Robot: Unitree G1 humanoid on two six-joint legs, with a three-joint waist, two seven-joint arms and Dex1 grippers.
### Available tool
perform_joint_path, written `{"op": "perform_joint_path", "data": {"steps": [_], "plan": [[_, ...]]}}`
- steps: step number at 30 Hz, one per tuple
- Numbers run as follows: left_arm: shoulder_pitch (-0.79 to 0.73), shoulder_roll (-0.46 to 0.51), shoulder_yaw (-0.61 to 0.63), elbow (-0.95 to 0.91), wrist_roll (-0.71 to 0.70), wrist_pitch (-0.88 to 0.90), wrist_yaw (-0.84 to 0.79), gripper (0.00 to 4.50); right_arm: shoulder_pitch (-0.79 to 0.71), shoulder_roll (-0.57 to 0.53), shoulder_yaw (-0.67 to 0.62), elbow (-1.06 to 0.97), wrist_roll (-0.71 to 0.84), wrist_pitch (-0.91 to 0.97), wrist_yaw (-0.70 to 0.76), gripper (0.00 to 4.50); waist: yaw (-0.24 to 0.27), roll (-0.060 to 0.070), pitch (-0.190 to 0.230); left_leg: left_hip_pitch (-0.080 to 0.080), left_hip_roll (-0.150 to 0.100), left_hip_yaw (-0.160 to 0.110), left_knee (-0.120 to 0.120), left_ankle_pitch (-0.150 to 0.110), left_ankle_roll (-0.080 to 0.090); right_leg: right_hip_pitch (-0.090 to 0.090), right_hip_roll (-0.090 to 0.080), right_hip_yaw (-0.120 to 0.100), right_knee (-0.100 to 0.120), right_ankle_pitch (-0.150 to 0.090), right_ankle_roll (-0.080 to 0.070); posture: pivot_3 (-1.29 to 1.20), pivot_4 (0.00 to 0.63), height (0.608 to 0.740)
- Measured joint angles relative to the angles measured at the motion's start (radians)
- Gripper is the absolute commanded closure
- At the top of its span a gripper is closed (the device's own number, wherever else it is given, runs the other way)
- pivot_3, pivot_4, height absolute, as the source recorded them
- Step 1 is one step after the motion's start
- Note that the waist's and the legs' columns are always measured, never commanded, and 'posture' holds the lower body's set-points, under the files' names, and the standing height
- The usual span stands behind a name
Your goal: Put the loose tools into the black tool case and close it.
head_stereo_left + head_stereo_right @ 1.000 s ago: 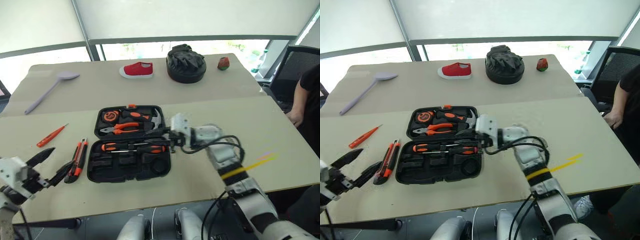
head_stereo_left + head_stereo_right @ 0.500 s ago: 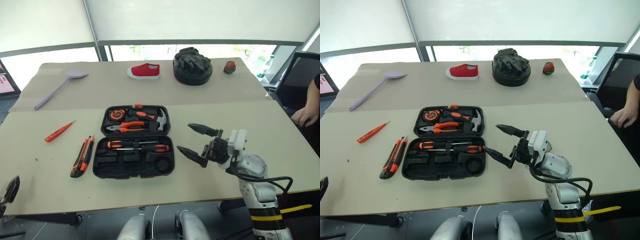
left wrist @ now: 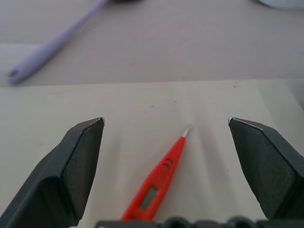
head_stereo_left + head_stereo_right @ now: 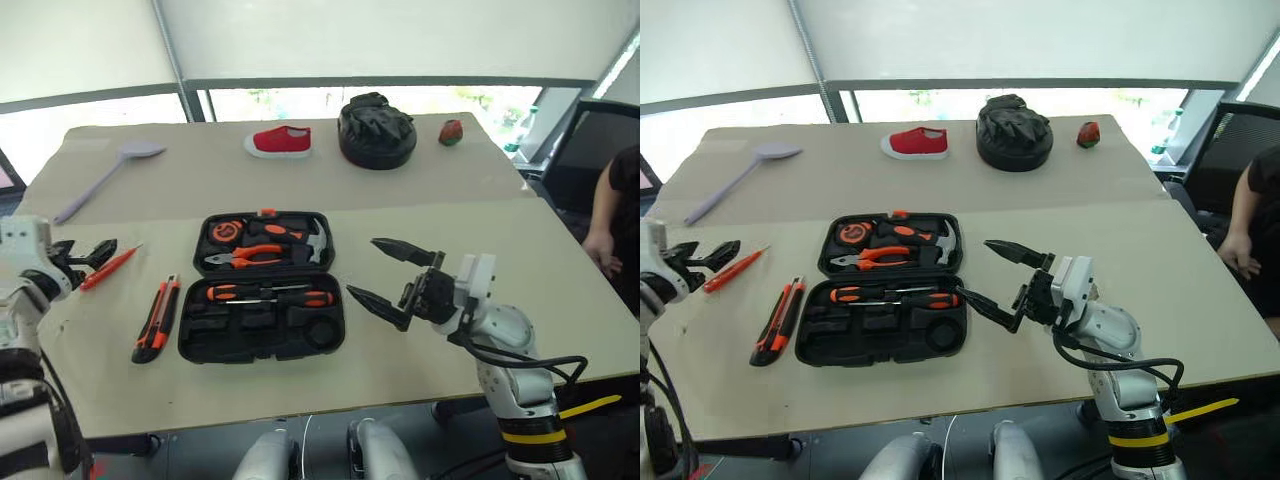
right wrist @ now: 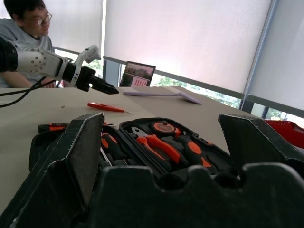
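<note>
Red-orange and thin, the slim screwdriver [image 3: 159, 183] lies flat on the table [image 4: 470, 230], between the wide-spread black fingers [image 3: 71, 171] of your left gripper [image 4: 88, 254], with nothing held. From the head views that gripper sits just at the tool's near end, to the left of the black tool case [image 4: 262, 286], which lies open with both halves flat.

Your step, as I read it, is the pickup of this screwdriver. Keep the shaft centred between the fingers, as it is in the wrist view, and come down until the tips nearly meet the tabletop before you close; the tool is low and narrow, so a high close would likely skate over it. Aim for the thicker handle part instead of the metal tip.

The orange-black utility knife [image 4: 156, 318] lies just left of the case, well apart from your target, so it should not interfere. Your right gripper [image 4: 389, 281] hangs spread wide and empty just right of the case; leave it there, away from the lid half.
</note>
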Motion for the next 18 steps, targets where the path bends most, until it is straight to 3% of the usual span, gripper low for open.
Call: {"op": "perform_joint_path", "data": {"steps": [4, 7, 18], "plan": [[-0.102, 0.011, -0.107, 0.165, 0.104, -0.005, -0.044, 0.00, 0.012, -0.015, -0.002, -0.040, 0.000, 0.007, -0.023, 0.04, -0.004, 0.000, 0.000, -0.008, 0.002, 0.000, 0.001, -0.001, -0.001, -0.008, 0.000, -0.001, 0.002, 0.000, 0.000, 0.00, 0.150, 0.740], [-0.141, 0.037, -0.116, 0.223, 0.127, -0.004, -0.064, 0.00, 0.016, -0.018, -0.003, -0.060, 0.000, 0.011, -0.040, 0.04, -0.002, 0.000, 0.000, -0.016, 0.001, 0.001, 0.003, -0.001, -0.001, -0.016, 0.000, -0.001, 0.004, 0.000, 0.000, 0.00, 0.150, 0.740], [-0.135, 0.082, -0.152, 0.273, 0.186, -0.039, -0.167, 0.00, 0.023, -0.039, -0.001, -0.091, 0.000, 0.036, -0.058, 0.04, 0.002, 0.000, 0.000, -0.014, 0.001, 0.003, 0.006, -0.004, 0.005, -0.015, 0.000, 0.000, 0.004, 0.000, 0.000, 0.00, 0.150, 0.740]]}}
